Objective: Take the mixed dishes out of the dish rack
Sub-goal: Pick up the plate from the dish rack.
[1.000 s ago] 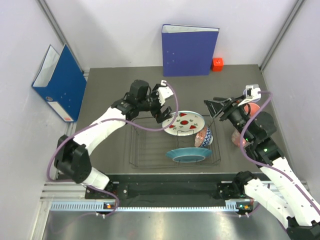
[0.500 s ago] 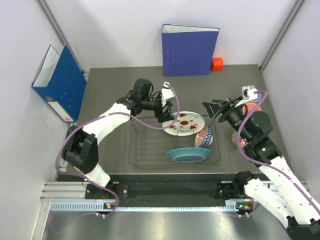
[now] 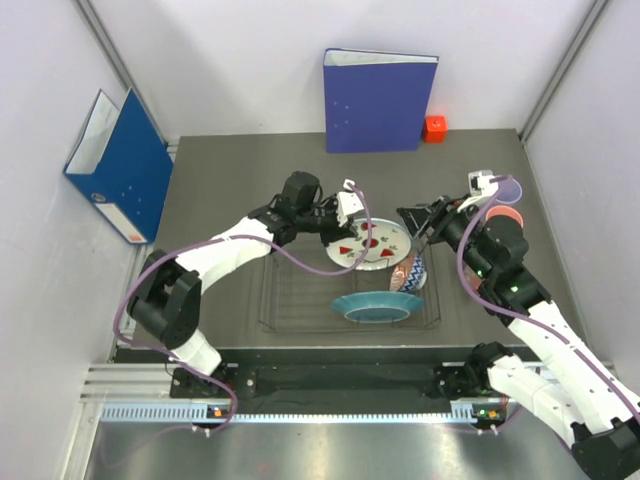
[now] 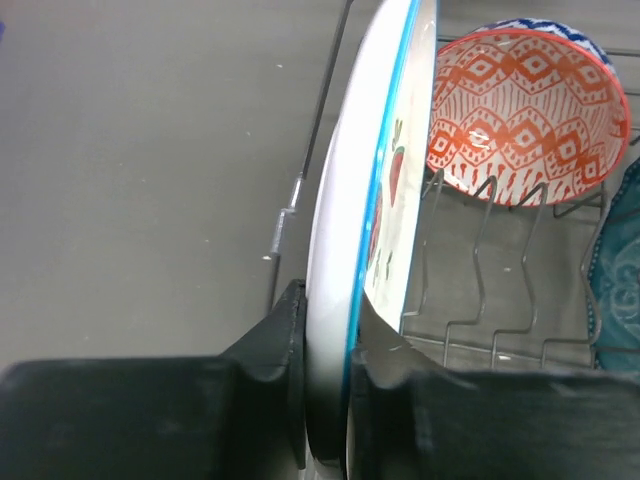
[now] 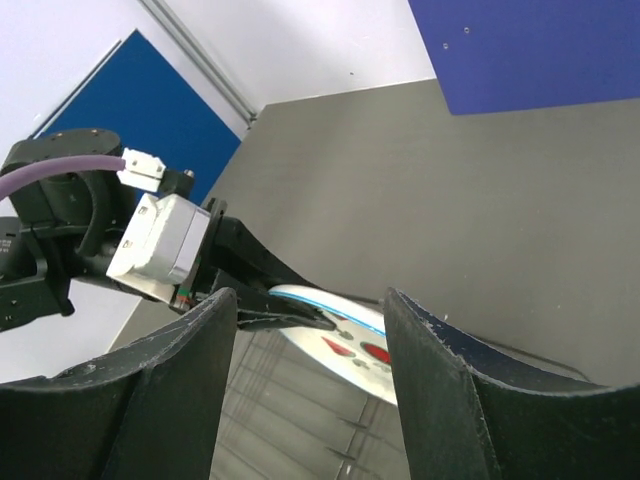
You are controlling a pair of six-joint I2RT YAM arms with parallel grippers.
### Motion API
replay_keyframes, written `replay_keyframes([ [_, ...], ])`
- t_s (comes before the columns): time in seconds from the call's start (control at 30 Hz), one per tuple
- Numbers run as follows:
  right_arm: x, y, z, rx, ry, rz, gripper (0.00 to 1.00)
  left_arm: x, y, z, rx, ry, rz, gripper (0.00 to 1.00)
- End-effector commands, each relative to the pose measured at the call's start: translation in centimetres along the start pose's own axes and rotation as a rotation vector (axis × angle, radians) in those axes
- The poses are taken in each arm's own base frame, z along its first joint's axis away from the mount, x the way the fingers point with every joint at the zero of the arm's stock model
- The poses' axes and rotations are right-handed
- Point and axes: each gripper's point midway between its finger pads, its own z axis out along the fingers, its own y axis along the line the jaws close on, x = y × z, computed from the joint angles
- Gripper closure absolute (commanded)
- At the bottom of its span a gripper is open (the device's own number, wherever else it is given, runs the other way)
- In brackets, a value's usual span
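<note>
White plate (image 3: 368, 245) with red fruit marks is what matters now, and it is already between the left fingers (image 4: 270, 350). In the left wrist view, its blue-edged rim runs straight up from between the two dark fingers, one on the plain back and one on the painted face. They are closed on the plate's edge, so I would say the grip is made.

The plate stands on its edge at the far side of the dish rack (image 3: 290, 300), leaning a little. From above, it lies across the frame, from the left fingers at its left end toward the bowl (image 3: 410, 270) at its right. The bowl with the red pattern leans in the rack just beside the painted face, and the teal plate (image 3: 378, 307) stands apart, nearer to the bottom of the frame.

So the plate must go upward, I think, out of the wire dividers. If it swings to the right it could knock the bowl.

The left arm (image 3: 230, 245) reaches in low from the left of the frame, long and almost flat over the counter (image 3: 220, 200), with the wrist turned so the fingers take the rim from the side. The right arm (image 3: 520, 290) is bent, and the right fingers (image 5: 170, 400) are spread open and hold nothing. They hover near the right end of the plate, above the bowl. I cannot tell whether they touch anything.
</note>
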Motion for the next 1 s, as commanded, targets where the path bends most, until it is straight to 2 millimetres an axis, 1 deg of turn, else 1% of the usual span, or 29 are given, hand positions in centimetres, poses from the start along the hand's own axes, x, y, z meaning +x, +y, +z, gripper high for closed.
replay_keyframes([
  [0.0, -0.8, 1.1, -0.1, -0.047, -0.04, 0.01, 0.39, -0.7, 1.0, 0.0, -0.148, -0.001, 0.024, 0.96],
  [0.03, -0.6, 1.0, 0.0, -0.046, -0.037, 0.013, 0.4, -0.5, 0.9, 0.0, -0.162, 0.008, 0.021, 0.99],
  [0.07, -0.6, 1.1, 0.0, -0.049, -0.039, 0.016, 0.39, -0.5, 0.5, 0.0, -0.165, 0.012, 0.026, 1.0],
  [0.1, -0.6, 1.1, 0.0, -0.054, -0.038, 0.019, 0.39, -1.0, 0.8, -0.3, -0.2, -0.007, 0.044, 1.0],
  [0.17, -0.4, 1.1, 0.1, -0.056, -0.033, 0.026, 0.4, -1.2, 0.4, -0.4, -0.214, -0.011, 0.057, 1.0],
  [0.33, -0.3, 1.3, 0.0, -0.065, -0.036, 0.038, 0.4, -2.1, 0.4, -1.7, -0.259, -0.025, 0.077, 1.0],
  [0.5, -0.3, 1.5, 0.0, -0.078, -0.037, 0.052, 0.4, -4.8, 0.6, -3.6, -0.304, -0.078, 0.132, 1.0],
  [0.53, -0.4, 1.6, 0.0, -0.079, -0.036, 0.053, 0.4, -5.0, 0.6, -3.7, -0.303, -0.078, 0.136, 1.0],
  [0.6, -0.5, 1.7, 0.0, -0.081, -0.036, 0.053, 0.4, -6.3, 0.6, -4.4, -0.305, -0.094, 0.165, 1.0],
  [0.67, -0.7, 1.9, -0.1, -0.085, -0.041, 0.051, 0.4, -7.0, 0.9, -5.0, -0.318, -0.098, 0.178, 1.0],
  [0.83, -1.0, 2.0, -0.1, -0.089, -0.046, 0.049, 0.4, -9.8, 1.5, -6.3, -0.354, -0.15, 0.209, 1.0],
  [0.9, -1.1, 2.2, -0.1, -0.096, -0.049, 0.049, 0.4, -10.1, 1.3, -6.5, -0.345, -0.146, 0.208, 1.0],
  [0.97, -1.2, 2.2, -0.2, -0.095, -0.051, 0.049, 0.4, -11.0, 1.4, -6.9, -0.352, -0.16, 0.214, 1.0],
])
